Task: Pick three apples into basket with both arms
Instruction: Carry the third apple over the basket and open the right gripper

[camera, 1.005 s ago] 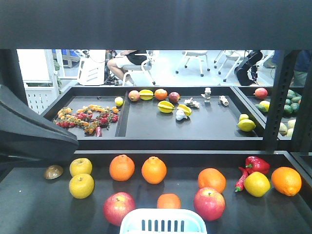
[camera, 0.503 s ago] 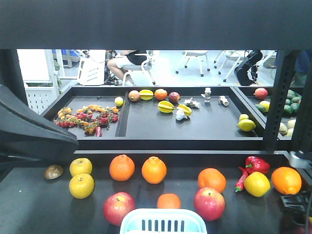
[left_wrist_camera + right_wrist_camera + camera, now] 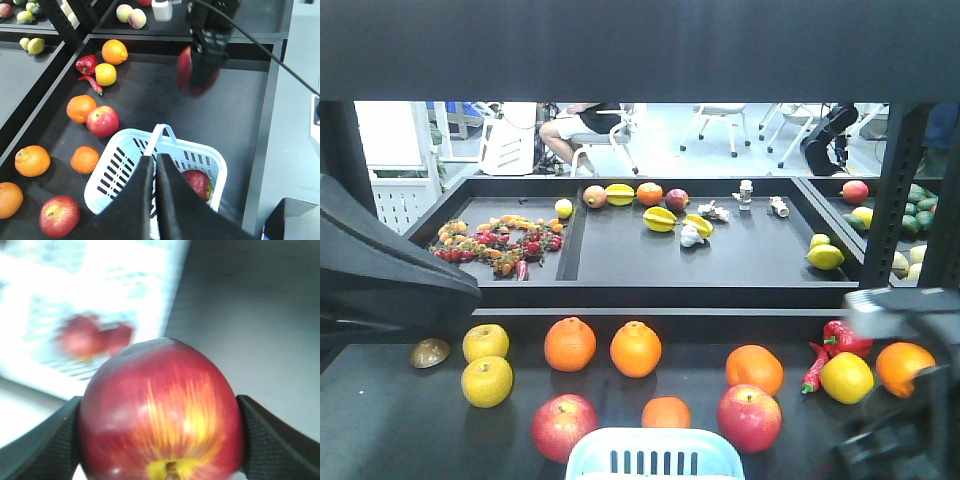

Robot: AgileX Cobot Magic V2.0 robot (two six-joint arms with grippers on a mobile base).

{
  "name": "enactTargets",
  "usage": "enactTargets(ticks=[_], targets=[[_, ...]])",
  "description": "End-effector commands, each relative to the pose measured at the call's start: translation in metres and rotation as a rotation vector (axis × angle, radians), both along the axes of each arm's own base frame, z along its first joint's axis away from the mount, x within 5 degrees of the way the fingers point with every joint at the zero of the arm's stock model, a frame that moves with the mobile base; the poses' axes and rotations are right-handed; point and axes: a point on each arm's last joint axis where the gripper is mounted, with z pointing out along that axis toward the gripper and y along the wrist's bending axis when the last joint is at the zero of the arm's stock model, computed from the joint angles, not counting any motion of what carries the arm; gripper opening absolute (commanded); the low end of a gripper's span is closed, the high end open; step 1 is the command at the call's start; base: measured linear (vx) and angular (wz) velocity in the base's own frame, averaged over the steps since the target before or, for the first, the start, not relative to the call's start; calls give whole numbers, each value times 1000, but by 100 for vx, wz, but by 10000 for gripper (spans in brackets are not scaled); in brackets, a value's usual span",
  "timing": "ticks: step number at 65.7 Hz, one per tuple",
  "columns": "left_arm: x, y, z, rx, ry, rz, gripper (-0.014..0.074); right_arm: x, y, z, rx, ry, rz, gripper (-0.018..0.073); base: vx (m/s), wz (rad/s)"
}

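Note:
The pale blue basket (image 3: pixel 116 159) sits at the front of the black shelf, its rim low in the front view (image 3: pixel 655 440). One red apple (image 3: pixel 199 183) lies in it, partly behind my left gripper (image 3: pixel 156 162), which hovers over the basket, shut and holding nothing. My right gripper (image 3: pixel 202 67) hangs beyond the basket, shut on a red apple (image 3: pixel 160 415) streaked with yellow. Two more red apples (image 3: pixel 563 427) (image 3: pixel 749 418) rest on the shelf either side of the basket. The right arm (image 3: pixel 910 400) shows as a blur at the lower right.
Oranges (image 3: pixel 570 344) (image 3: pixel 636 349) (image 3: pixel 754 369), yellow apples (image 3: pixel 486 381), a lemon (image 3: pixel 847 378) and a red pepper (image 3: pixel 845 337) lie along the shelf. A further tray (image 3: pixel 620 260) behind holds more fruit. Black shelf posts (image 3: pixel 885 200) stand at the right.
The right arm has come into the front view from the lower right and risen, now blurred with motion. The left arm and the fruit on the shelf have not moved.

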Motion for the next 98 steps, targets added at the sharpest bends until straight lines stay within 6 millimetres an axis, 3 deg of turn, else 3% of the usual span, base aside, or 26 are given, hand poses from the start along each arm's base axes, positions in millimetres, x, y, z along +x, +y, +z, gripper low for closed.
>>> enactTargets(ticks=[1, 15, 23, 34, 51, 65, 70, 78, 93, 98], targets=[[-10, 2, 13, -71, -39, -10, -8, -3, 28, 12, 92, -91, 68, 396, 0, 0], [-10, 2, 13, -71, -39, -10, -8, 9, 86, -16, 160, -41, 192, 396, 0, 0], [-10, 2, 13, -71, -39, -10, -8, 19, 109, -33, 159, -55, 219, 398, 0, 0], [-10, 2, 13, -71, -39, -10, -8, 30, 120, -51, 157, -32, 209, 463, 0, 0], [-10, 2, 13, -71, -39, -10, -8, 37, 124, -62, 156, -2, 154, 660, 0, 0], [-10, 2, 13, -71, -39, -10, -8, 37, 124, -62, 164, 4, 143, 673, 0, 0], [-10, 2, 13, -71, -39, -10, -8, 35, 124, -62, 170, 29, 135, 640, 0, 0], [-10, 2, 13, -71, -39, -10, -8, 29, 120, -53, 165, 45, 148, 489, 0, 0], [-10, 2, 13, -71, -39, -10, -8, 5, 96, -2, 121, -62, 190, -6, 0, 0], [-10, 2, 13, -71, -39, -10, -8, -3, 78, 13, 52, -120, 127, -10, 0, 0]])
